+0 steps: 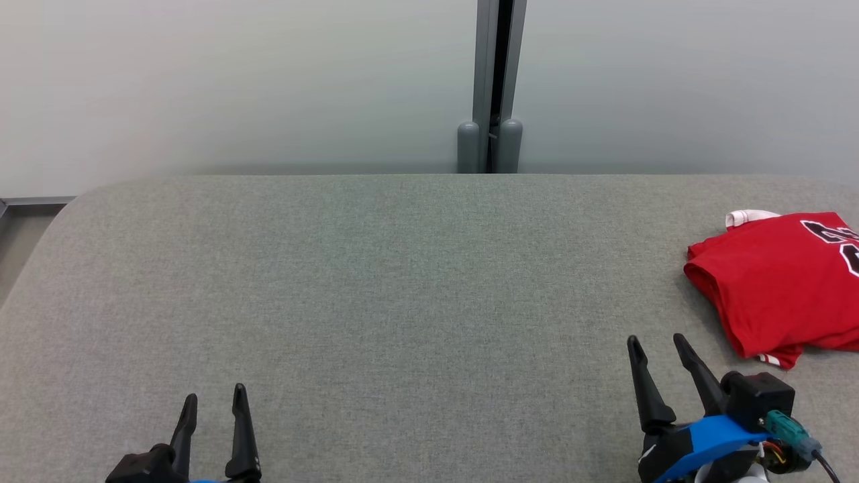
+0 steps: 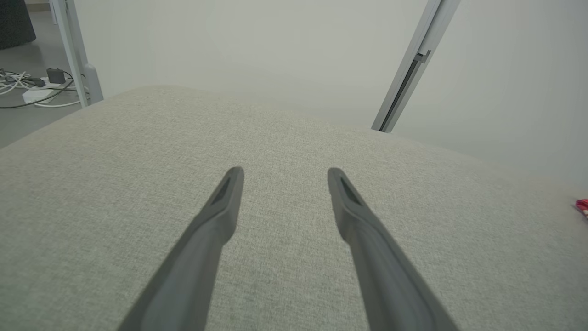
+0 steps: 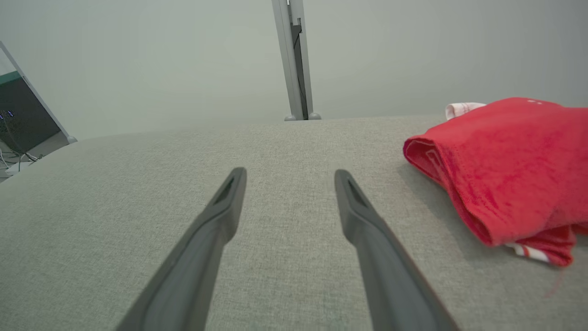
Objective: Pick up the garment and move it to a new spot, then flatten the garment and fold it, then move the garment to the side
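A red garment (image 1: 778, 285) with white trim and black print lies folded at the right edge of the grey fabric table (image 1: 376, 282). In the right wrist view the garment (image 3: 500, 161) sits to the right of my fingers, apart from them. A sliver of the garment (image 2: 582, 205) shows at the far right of the left wrist view. My right gripper (image 1: 656, 343) stands open near the front right, just left of the garment, holding nothing. My left gripper (image 1: 215, 396) is open at the lower left over bare table, far from the garment.
A pale wall runs behind the table, with a grey vertical post (image 1: 493, 87) at its middle. Cables and a power strip (image 2: 36, 89) lie on the floor past the table's left end. A dark screen or panel (image 3: 20, 115) stands off to the left.
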Available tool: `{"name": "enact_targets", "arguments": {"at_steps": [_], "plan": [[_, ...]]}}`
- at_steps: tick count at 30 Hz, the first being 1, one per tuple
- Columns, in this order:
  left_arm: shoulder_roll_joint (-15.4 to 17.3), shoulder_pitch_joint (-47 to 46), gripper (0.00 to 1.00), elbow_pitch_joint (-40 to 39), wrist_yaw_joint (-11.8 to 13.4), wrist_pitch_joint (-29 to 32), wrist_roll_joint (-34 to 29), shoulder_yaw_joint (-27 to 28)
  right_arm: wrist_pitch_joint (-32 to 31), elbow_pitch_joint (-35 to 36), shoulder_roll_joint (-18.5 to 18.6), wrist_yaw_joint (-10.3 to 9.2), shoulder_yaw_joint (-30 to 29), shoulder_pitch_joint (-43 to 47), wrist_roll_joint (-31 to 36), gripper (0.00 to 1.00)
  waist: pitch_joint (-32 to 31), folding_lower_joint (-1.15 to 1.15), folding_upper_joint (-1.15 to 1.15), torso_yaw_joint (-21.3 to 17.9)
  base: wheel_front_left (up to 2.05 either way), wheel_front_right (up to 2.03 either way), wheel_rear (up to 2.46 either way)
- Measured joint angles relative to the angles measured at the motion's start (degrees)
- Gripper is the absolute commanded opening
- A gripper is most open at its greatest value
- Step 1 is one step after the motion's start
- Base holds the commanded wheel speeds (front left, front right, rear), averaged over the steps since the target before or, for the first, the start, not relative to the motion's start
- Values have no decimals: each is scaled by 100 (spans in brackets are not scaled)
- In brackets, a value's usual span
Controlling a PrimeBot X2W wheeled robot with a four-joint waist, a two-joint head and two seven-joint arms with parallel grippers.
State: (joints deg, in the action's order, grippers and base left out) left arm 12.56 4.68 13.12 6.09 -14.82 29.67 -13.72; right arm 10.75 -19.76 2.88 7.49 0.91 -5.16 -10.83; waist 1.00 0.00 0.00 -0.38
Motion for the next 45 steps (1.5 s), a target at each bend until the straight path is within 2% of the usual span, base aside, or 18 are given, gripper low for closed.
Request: {"name": "enact_targets", "arguments": {"at_steps": [4,5,11,29,45], "plan": [[0,0,100,14,2,1,0,-8,0,-15,0,0,12,10,-52,100,-2,1,0,-6,0,0,0],[-11,1,0,36,-2,7,5,-10,-3,-38,-1,0,15,10,-52,0,-2,0,0,-7,0,0,0],[-116,126,0,287,-10,42,73,-18,-46,-322,-23,0,16,116,-123,0,-3,1,0,-7,0,0,0],[-302,-47,0,281,-312,515,1505,405,-422,-142,-25,0,-149,116,-1959,0,-15,0,0,-1,0,0,0],[-436,-269,0,242,-538,870,2562,759,-714,20,-25,0,-281,96,-3321,0,-25,1,0,6,0,0,0]]}}
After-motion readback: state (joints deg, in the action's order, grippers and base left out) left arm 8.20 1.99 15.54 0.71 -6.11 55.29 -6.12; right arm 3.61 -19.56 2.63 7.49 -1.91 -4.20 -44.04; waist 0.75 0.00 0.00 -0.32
